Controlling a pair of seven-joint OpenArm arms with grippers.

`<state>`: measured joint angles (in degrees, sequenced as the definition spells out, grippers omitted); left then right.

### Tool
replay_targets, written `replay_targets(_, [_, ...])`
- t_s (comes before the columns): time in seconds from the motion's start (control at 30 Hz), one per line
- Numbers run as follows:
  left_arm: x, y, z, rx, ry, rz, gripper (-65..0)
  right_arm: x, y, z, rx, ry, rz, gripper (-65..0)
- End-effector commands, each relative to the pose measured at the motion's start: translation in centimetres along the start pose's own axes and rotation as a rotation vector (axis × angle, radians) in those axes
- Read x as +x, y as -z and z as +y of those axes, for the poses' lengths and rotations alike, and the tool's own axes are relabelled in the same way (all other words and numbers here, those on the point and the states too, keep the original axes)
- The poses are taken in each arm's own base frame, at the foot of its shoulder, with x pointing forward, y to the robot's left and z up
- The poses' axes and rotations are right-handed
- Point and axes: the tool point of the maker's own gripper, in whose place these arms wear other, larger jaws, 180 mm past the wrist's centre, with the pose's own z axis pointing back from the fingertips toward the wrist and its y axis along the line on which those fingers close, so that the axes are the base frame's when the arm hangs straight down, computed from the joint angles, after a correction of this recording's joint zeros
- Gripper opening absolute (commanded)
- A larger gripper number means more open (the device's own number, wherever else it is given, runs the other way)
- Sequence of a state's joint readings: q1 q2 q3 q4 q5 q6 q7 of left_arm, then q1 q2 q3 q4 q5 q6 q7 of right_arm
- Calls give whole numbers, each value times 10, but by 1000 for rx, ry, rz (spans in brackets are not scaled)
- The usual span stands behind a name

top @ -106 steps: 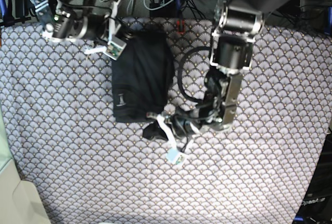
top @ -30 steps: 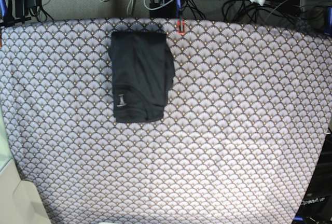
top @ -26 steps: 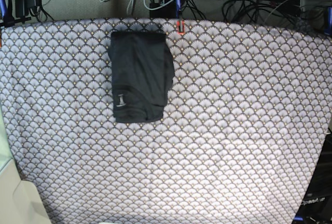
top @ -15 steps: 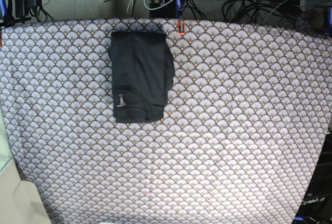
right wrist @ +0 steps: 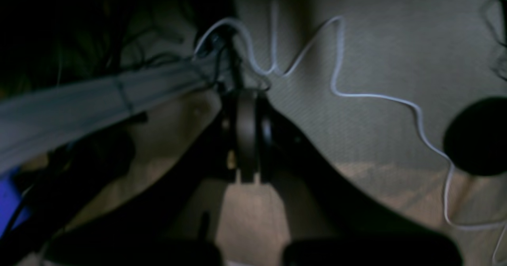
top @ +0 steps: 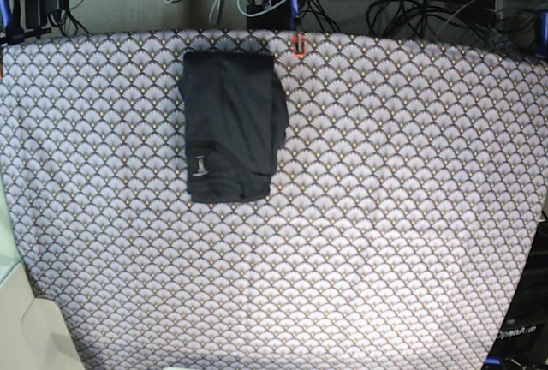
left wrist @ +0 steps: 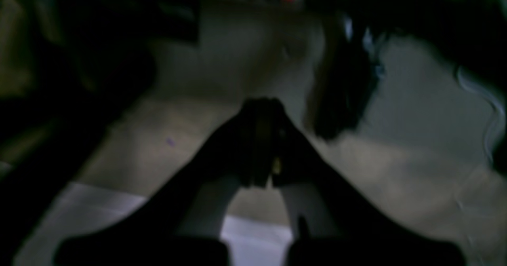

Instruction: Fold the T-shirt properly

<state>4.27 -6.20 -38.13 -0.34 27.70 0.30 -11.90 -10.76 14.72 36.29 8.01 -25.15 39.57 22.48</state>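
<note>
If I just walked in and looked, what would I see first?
You'd first spot the black T-shirt, folded into a tidy rectangle with a small white tag showing, lying alone toward the far left of the base view. Under it, the big table cover with its fish-scale pattern fills almost the whole picture. Past the far edge sits a tangle of cables with one little red light.

both arms gone from over the table, left pincer (left wrist: 261,139) and right pincer (right wrist: 245,135) pulled back, black corner tucked in
</note>
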Motion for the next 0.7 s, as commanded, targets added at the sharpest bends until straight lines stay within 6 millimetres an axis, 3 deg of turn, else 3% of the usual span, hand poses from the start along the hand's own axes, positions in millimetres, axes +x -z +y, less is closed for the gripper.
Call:
replay_targets(0.0, [6,1,16,44,10,-6,-645,9,-2,-5,3,-26,-13,-650])
replay_targets(0.13, [22,4,26,111,14,4,-643,-12,8,-15,-146,-185,89,-647])
replay_targets(0.27, [19,3,33,156,17,44,-642,-26,16,-13,-244,-296,153,-646])
replay_targets(0.37, [23,3,37,168,18,40,-641,-18,26,-8,-310,-364,154,-647])
replay_targets(0.47, [28,4,47,182,17,42,-641,-21,26,-10,-351,-376,163,-650])
replay_targets(0.67, [30,4,46,178,46,32,-641,-20,25,-12,-383,-377,144,-650])
